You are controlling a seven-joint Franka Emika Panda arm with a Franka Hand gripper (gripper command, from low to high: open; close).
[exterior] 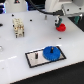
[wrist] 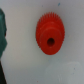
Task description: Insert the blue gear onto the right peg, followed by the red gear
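Note:
The blue gear [exterior: 51,53] lies flat on the right end of the grey black-rimmed plate [exterior: 34,60] in the exterior view. The right peg sticks up through the gear's hub. The other peg [exterior: 36,54] stands bare at the plate's left end. The red gear [exterior: 61,27] lies on the white table further back, apart from the plate. My gripper [exterior: 58,21] hangs just above it, open. In the wrist view the red gear [wrist: 50,34] sits on the table, untouched, with one dark finger [wrist: 2,37] at the frame's edge.
A beige block-like object [exterior: 18,27] stands on the table toward the exterior view's left. A few small dark marks [exterior: 28,20] dot the back of the white table. The table's near edge [exterior: 30,80] runs below the plate.

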